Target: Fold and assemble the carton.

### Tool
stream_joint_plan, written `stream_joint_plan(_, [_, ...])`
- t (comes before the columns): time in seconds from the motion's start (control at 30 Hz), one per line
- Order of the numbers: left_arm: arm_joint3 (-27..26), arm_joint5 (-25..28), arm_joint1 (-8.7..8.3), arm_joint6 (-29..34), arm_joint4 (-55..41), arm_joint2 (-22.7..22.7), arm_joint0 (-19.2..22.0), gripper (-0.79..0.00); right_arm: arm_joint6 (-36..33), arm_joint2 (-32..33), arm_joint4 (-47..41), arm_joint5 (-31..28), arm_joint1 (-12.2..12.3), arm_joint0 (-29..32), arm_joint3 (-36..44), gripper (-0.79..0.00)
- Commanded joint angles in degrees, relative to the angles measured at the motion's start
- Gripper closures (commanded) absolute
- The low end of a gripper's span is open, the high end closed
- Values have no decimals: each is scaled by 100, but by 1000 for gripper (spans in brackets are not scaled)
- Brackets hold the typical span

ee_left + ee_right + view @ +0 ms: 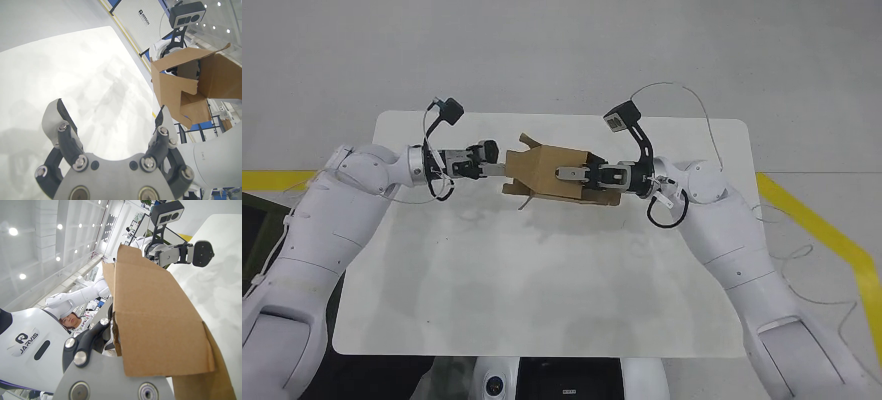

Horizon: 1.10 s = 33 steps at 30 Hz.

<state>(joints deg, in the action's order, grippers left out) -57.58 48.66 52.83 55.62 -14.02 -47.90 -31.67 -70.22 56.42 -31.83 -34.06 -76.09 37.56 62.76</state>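
Top view: the brown corrugated cardboard carton (540,165), half erected, is held over the far middle of the white tabletop (542,300) by the right gripper (570,174), whose fingers appear clamped on one wall. The left gripper (111,108), fingers spread and empty, waits just beside the carton's open end. The step in hand looks like flap folding; next, the left gripper must press a loose end flap inward.

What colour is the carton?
The carton is plain brown cardboard, clearest in the right wrist view.
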Motion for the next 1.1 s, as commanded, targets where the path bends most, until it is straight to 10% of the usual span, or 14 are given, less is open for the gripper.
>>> stream_joint_plan(0.0, [-30, 12, -8, -12, -21, 36, 7, -785, 45, -77, -28, -44, -33, -60, -79, 0])
stream_joint_plan(1.07, [-417, -124, -251, 124, -832, 535, 159, -785, 197, -681, -248, -198, -251, -366, -460, 0])
